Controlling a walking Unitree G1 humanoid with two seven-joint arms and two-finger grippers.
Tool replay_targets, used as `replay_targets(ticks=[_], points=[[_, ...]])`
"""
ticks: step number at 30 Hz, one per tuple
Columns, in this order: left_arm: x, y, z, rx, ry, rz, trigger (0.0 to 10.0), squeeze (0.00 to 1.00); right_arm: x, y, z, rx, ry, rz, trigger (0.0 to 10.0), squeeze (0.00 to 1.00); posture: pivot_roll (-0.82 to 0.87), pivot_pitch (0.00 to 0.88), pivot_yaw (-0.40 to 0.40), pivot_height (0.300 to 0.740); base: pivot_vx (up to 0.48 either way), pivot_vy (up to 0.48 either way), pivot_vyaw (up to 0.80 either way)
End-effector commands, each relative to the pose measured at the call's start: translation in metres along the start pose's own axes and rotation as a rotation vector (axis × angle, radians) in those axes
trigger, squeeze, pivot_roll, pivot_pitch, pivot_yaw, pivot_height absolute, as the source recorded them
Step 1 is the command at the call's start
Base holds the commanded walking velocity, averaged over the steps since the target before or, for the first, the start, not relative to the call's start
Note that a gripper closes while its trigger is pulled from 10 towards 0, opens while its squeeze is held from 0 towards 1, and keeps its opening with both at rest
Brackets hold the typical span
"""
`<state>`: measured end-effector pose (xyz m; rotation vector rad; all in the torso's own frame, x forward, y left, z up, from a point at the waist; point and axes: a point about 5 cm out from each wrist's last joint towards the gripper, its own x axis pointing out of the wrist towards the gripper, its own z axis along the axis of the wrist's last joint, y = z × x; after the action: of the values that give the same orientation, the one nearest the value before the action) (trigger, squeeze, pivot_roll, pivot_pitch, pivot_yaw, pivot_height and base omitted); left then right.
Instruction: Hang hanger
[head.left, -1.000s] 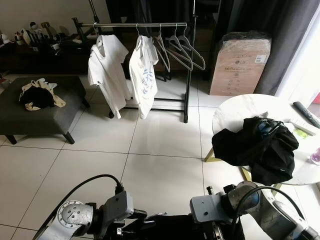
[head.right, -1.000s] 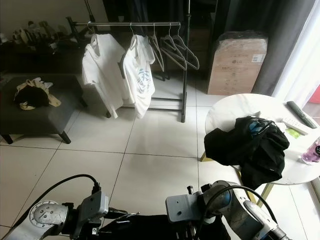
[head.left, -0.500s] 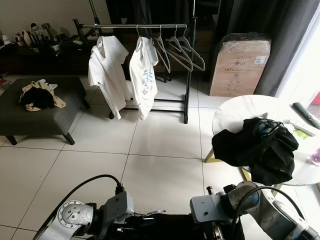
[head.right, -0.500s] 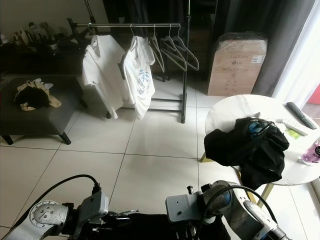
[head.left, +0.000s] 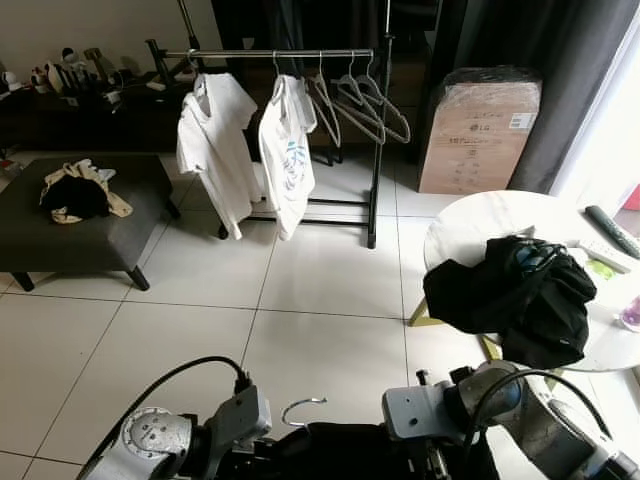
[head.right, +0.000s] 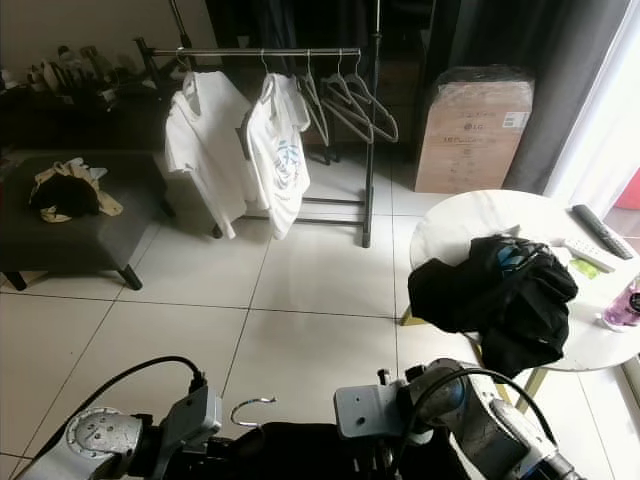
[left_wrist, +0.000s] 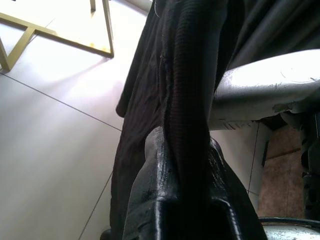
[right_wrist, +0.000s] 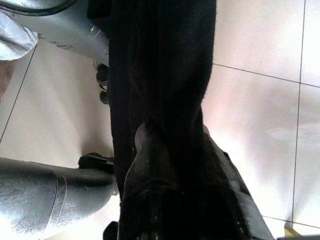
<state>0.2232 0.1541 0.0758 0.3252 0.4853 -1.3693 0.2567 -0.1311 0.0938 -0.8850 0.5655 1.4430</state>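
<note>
A black garment on a hanger hangs between my two arms at the bottom of the eye views, and its metal hook sticks up above the cloth. My left gripper is shut on a fold of the black garment. My right gripper is shut on the same cloth from the other side. Across the tiled floor stands the clothes rack. Two white shirts and several empty hangers hang from its rail.
A dark ottoman with a heap of clothes stands to the left. To the right, a round white table carries a black clothes pile and remotes. A cardboard box sits beside the rack. Open tiles lie between me and the rack.
The hanger has tipped between my arms; the hook now stands upright above the cloth, where it lay low and flat before.
</note>
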Motion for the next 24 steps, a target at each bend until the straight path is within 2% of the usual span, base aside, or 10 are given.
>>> replay_targets(ticks=[1,7,8,9,14,24], points=[[0.001,-0.002,0.000,-0.024,-0.013,0.001,0.0,0.00,-0.003,-0.005,0.014,-0.029,-0.076,-0.009,10.0,0.00,-0.04,0.121,0.033,0.740,0.000,0.000,0.00],[0.001,-0.002,0.001,-0.024,-0.016,0.009,0.0,0.00,-0.002,-0.004,0.013,-0.015,-0.076,0.004,10.0,0.00,-0.04,0.122,0.031,0.740,0.000,0.000,0.00],[0.001,-0.002,0.001,-0.024,-0.017,0.009,0.0,0.00,-0.002,-0.003,0.013,-0.009,-0.083,0.011,10.0,0.16,-0.04,0.122,0.031,0.740,0.000,0.000,0.00],[0.001,-0.002,0.001,-0.023,-0.017,0.008,0.0,0.00,-0.002,-0.002,0.013,0.003,-0.095,0.024,10.0,1.00,-0.04,0.122,0.031,0.740,0.000,0.000,0.00],[0.000,-0.001,0.001,-0.010,-0.007,0.021,0.0,0.00,-0.001,-0.001,0.015,0.007,-0.116,0.035,10.0,1.00,-0.04,0.122,0.031,0.740,0.000,0.000,0.00],[-0.005,0.003,-0.008,0.020,0.071,0.074,0.0,0.00,-0.007,-0.011,0.017,0.016,-0.143,-0.007,10.0,1.00,-0.04,0.122,0.031,0.740,0.000,0.000,0.00]])
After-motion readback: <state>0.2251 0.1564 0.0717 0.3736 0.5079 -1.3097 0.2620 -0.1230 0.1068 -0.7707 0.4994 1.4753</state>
